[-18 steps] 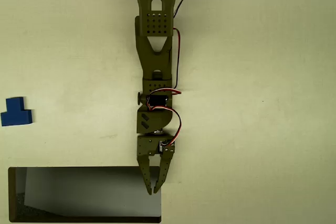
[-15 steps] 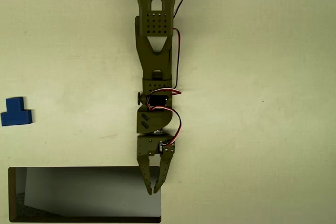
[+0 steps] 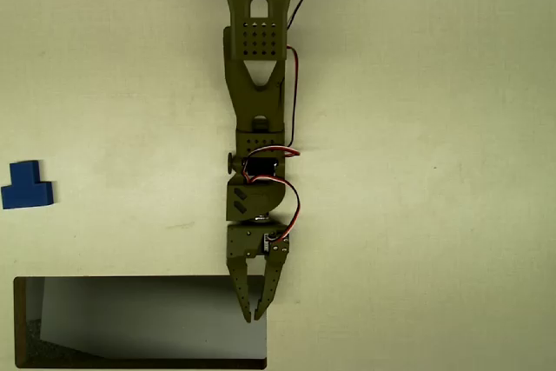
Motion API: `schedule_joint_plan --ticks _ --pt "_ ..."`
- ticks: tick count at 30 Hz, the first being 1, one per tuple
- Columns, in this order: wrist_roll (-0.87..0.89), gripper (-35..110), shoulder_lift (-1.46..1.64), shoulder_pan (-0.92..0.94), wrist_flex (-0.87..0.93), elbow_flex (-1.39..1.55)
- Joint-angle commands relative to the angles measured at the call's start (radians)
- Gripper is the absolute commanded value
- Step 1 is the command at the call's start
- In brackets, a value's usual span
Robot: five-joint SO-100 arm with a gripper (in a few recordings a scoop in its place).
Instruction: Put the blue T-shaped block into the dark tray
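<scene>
Olive arm reaching down the overhead view, gripper sitting over the dark tray's right end, block lying apart on the table.

The dark tray (image 3: 139, 281) is lying at the bottom left of the overhead view, its thin dark rim enclosing a shadowed grey inside with a paler slanted panel; nothing is lying inside it. The gripper (image 3: 254, 312) is pointing down-frame over the tray's right end, just inside its right rim, fingers nearly together with only a thin gap at the tips, gripping nothing. The blue T-shaped block (image 3: 27, 186) is resting flat on the pale table (image 3: 434, 215), well apart from the tray, above its left end and near the picture's left edge. Red and black wires (image 3: 294, 202) are looping along the arm above the tray's right corner.
</scene>
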Motion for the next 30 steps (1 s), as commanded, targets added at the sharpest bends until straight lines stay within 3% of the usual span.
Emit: schedule_joint_plan --ticks 1,23,27,28,30 --pt "-0.011 0 -0.008 -0.014 -0.031 0.002" --pt "-0.011 0 -0.008 -0.014 -0.031 0.000" --pt "0.115 0 -0.005 -0.032 -0.143 -0.020" --pt "0.152 0 0.009 -0.034 -0.091 -0.078" --pt "0.215 0 0.124 -0.025 0.187 -0.183"
